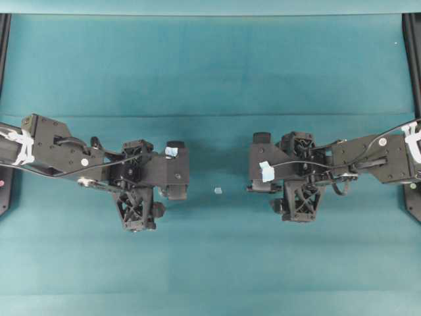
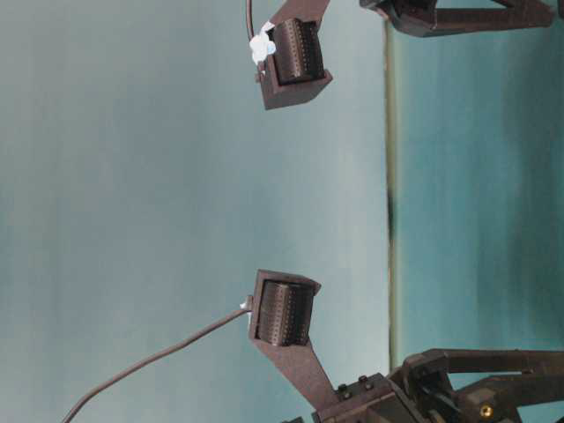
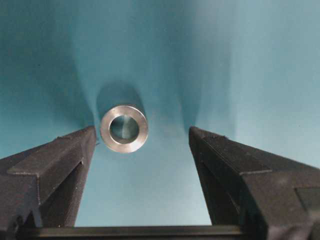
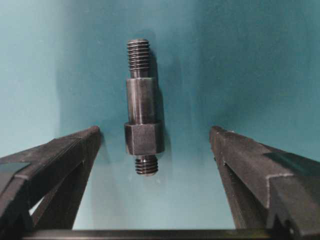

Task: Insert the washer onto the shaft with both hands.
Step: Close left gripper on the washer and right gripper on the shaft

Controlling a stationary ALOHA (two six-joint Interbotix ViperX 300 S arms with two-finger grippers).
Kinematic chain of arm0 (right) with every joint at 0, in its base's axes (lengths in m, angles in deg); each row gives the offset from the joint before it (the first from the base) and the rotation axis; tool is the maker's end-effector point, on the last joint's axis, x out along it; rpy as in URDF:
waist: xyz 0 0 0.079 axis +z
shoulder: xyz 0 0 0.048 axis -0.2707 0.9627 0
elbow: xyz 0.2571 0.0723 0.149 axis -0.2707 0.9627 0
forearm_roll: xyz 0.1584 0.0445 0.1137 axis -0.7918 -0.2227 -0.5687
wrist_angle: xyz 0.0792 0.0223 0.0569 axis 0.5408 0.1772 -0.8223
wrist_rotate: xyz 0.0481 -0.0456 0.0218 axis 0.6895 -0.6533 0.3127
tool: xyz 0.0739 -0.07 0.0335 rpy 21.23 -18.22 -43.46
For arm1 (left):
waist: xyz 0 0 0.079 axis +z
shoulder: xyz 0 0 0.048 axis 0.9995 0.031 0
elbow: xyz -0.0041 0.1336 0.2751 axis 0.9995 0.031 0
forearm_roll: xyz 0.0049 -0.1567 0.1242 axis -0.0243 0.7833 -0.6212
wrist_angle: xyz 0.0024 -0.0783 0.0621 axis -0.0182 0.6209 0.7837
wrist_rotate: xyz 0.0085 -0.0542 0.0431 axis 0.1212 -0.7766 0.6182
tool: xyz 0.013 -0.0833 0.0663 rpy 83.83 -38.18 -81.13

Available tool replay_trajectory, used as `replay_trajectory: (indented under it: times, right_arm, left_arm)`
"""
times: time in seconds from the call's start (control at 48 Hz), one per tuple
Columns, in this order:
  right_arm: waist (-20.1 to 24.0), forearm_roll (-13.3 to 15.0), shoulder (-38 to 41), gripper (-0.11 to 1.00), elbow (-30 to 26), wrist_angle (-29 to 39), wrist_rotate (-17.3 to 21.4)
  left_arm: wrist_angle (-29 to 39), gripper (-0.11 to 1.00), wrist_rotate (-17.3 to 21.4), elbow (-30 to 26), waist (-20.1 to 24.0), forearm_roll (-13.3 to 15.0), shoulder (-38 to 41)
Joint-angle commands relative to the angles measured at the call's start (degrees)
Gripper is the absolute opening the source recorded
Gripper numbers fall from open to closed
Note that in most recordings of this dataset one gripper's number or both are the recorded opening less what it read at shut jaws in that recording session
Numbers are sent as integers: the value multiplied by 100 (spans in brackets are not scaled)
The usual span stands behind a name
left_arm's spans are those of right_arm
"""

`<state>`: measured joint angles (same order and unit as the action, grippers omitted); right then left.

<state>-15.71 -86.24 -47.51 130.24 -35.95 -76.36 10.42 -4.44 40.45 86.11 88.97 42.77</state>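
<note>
The washer [image 3: 124,128], a small silvery ring, lies flat on the teal cloth in the left wrist view. It sits between the fingers of my left gripper [image 3: 142,131], close to the left finger, and the jaws stand wide open around it. The shaft [image 4: 142,107], dark grey with threaded ends and a hex collar, lies on the cloth in the right wrist view. My right gripper [image 4: 155,130] stands open, with its fingers apart on either side of the shaft's near end. From overhead the left gripper [image 1: 176,171] and right gripper [image 1: 261,163] face each other and hide both parts.
A tiny pale chip [image 1: 218,190] lies on the teal cloth [image 1: 210,72] in the gap between the two grippers. Black frame rails [image 1: 413,59] run along the left and right edges.
</note>
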Motion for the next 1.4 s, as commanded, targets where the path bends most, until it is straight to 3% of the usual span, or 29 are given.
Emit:
replay_trajectory:
  times: [0.0,1.376]
  right_arm:
    - [0,0,-18,93,0,-35,-35]
    - [0,0,-9,93,35,-149,0]
  left_arm:
    - [-35,81,9,-26,0,-18,-26]
    - [-123,81,-9,-44,0,-18,-9]
